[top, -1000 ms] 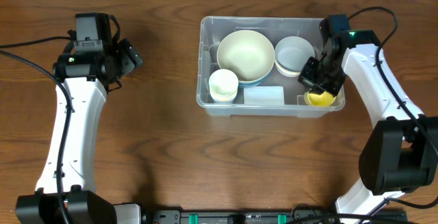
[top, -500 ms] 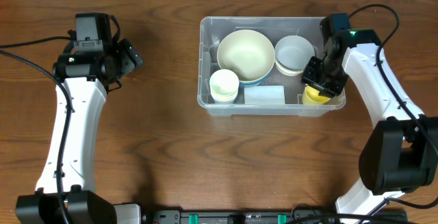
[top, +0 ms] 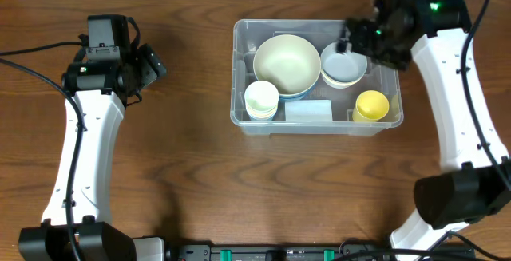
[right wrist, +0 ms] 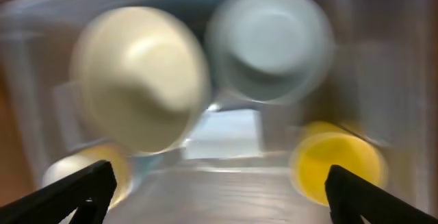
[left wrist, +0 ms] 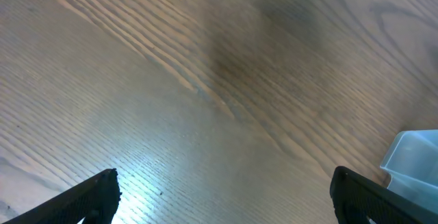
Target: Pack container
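— Where does the container stand?

— The container (top: 237, 77) is on the wooden table (top: 192, 173), toward the far edge and right of the middle. Its long sides run left to right.

— What lies in it?

— A big cream bowl (top: 287, 64) fills the far left part, nested in a bluish bowl (top: 297, 95) whose rim peeps out beneath it. Just beside it, on the right, is a pale bowl (top: 343, 61). Along the near wall come three things. A cream cup (top: 261, 99) is in the left corner, a flat pale rectangular piece (top: 309, 111) is in the middle, and a yellow cup (top: 372, 105) stands mouth up in the right corner.

— And the right gripper?

— The right gripper (right wrist: 220, 193) hangs above the far right part of the container, over the edge of the pale bowl as seen from overhead. Its wrist view is blurred, yet its fingers (right wrist: 82, 196) show at the lower corners, spread wide with nothing between them. The jaws gape and carry nothing. The yellow cup sits apart from it.

— The left gripper?

— The left gripper (left wrist: 239, 200) is well apart from the container, over bare wood on the left side of the table. Its fingers (left wrist: 96, 200) also stand wide and empty. One corner of the container shows at the right edge of the left wrist view.
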Action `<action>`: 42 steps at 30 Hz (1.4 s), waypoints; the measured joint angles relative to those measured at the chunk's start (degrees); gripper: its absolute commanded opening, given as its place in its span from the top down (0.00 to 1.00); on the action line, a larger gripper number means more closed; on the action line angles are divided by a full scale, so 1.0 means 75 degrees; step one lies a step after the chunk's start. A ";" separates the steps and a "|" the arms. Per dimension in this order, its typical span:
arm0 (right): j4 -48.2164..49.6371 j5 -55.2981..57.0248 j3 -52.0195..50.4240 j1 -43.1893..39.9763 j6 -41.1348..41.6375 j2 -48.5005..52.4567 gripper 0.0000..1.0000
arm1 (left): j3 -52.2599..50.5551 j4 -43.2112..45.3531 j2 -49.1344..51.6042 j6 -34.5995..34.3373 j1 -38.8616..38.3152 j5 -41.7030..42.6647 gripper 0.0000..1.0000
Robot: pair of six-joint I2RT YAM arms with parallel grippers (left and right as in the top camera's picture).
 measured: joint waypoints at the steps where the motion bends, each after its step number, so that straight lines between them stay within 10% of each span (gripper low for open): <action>1: 0.0029 -0.0055 0.0163 0.0236 -0.0067 0.0000 0.01 | 0.0000 0.0000 0.0000 0.0000 0.0000 0.0000 0.02; 9: 0.0064 0.0466 0.0286 0.2358 0.0041 0.0096 0.02 | 0.0000 -0.0035 0.0000 0.0003 0.0000 0.0003 0.02; 22: -0.0460 0.0711 0.0245 0.2804 0.0184 0.1515 0.19 | 0.0000 -0.0070 0.0000 0.0000 0.0000 0.0003 0.02; 30: -0.0495 0.0731 0.0242 0.2903 0.0105 0.1696 0.64 | 0.0000 -0.0079 0.0000 0.0003 0.0000 0.0000 0.02; 42: -0.0460 0.0729 0.0242 0.2996 0.0096 0.1696 0.63 | 0.0000 -0.0079 0.0000 0.0000 0.0000 0.0000 0.02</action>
